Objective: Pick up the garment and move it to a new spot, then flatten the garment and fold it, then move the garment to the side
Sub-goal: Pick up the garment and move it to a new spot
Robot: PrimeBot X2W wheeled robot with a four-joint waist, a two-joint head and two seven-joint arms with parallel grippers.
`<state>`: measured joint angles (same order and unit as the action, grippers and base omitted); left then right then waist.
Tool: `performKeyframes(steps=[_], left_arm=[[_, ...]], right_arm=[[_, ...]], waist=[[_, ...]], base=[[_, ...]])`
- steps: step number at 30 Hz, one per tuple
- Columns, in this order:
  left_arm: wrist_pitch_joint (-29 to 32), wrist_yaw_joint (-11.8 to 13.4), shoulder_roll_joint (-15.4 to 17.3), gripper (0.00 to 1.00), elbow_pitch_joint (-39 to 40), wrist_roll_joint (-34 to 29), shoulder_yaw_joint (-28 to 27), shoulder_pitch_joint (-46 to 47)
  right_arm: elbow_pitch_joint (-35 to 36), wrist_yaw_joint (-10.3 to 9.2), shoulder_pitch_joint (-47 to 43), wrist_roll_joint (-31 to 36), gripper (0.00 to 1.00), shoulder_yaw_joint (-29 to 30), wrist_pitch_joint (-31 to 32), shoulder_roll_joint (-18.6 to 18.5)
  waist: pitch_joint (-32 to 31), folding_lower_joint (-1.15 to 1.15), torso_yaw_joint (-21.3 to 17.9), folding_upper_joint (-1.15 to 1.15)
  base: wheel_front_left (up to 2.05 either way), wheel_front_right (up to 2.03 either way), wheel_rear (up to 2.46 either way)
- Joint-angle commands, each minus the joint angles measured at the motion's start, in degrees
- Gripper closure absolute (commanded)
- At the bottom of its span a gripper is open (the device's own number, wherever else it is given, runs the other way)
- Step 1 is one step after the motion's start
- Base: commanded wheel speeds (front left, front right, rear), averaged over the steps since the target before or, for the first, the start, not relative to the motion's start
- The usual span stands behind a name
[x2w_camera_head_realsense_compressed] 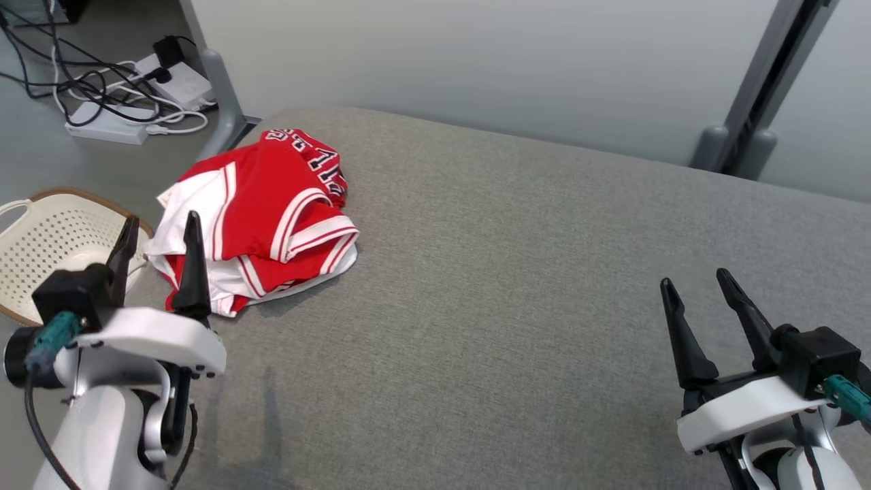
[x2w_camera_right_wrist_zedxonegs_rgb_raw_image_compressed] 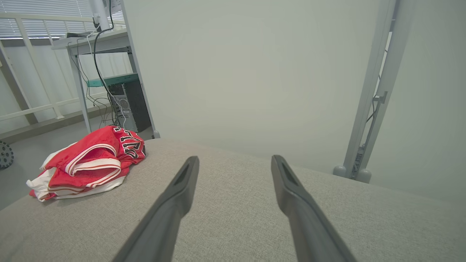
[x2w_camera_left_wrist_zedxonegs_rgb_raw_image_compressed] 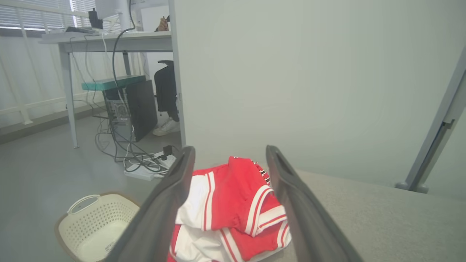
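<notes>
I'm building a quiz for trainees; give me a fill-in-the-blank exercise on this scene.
1. The bunched red-and-white fabric jersey lies on the ___ padded table.
2. Both the left pincer and right pincer are ___.
3. The cream perforated plastic basket stands on the robot's ___ side.
Missing words: grey; open; left.

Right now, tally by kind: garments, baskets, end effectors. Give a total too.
Red and white garment: 1
Cream perforated basket: 1
End effectors: 2, the left end effector and the right end effector, both open and holding nothing
Total: 4
</notes>
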<state>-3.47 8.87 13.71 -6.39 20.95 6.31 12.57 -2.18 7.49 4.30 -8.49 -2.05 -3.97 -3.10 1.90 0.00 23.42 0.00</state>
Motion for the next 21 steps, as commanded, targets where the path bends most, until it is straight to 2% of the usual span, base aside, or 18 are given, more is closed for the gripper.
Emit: performKeyframes(steps=[1, 8, 12, 13, 19, 21], left_arm=[[0.8, -0.9, 0.5, 0.0, -2.0, 0.8, -0.2, 2.8], [2.4, -4.2, 0.3, 0.0, -16.8, 5.0, -1.5, 13.2], [3.2, -5.5, 1.2, 0.0, -27.2, 7.0, -2.8, 18.2], [3.1, -6.2, 1.8, 0.0, -32.2, 7.7, -3.4, 20.4], [3.4, -7.2, 3.4, 0.0, -44.2, 9.1, -4.4, 25.6], [3.3, -7.3, 3.6, 0.0, -45.8, 9.1, -4.5, 26.4]], right_arm=[[0.5, 0.0, 0.9, 0.5, 0.0, -0.1, 0.5, -0.7], [2.4, 0.0, 3.0, 0.7, 0.0, 0.6, 2.4, -2.4], [3.7, 0.0, 4.5, 0.8, 0.0, 0.6, 3.3, -3.3], [4.3, 0.0, 5.3, 0.7, 0.0, 0.4, 3.5, -3.6], [5.1, 0.0, 7.1, 0.5, 0.0, 0.1, 4.0, -4.1], [5.2, 0.0, 7.3, 0.4, 0.0, 0.1, 4.1, -4.2]], waist=[[2.2, 0.0, -2.4, 0.0], [8.2, 0.0, -7.2, 0.0], [11.8, 0.0, -9.2, 0.0], [13.3, 0.0, -10.1, 0.0], [17.0, 0.0, -11.9, 0.0], [17.5, 0.0, -12.0, 0.0]], base=[[0.0, 0.0, 0.0], [0.0, 0.0, 0.0], [0.0, 0.0, 0.0], [0.0, 0.0, 0.0], [0.0, 0.0, 0.0], [0.0, 0.0, 0.0]])
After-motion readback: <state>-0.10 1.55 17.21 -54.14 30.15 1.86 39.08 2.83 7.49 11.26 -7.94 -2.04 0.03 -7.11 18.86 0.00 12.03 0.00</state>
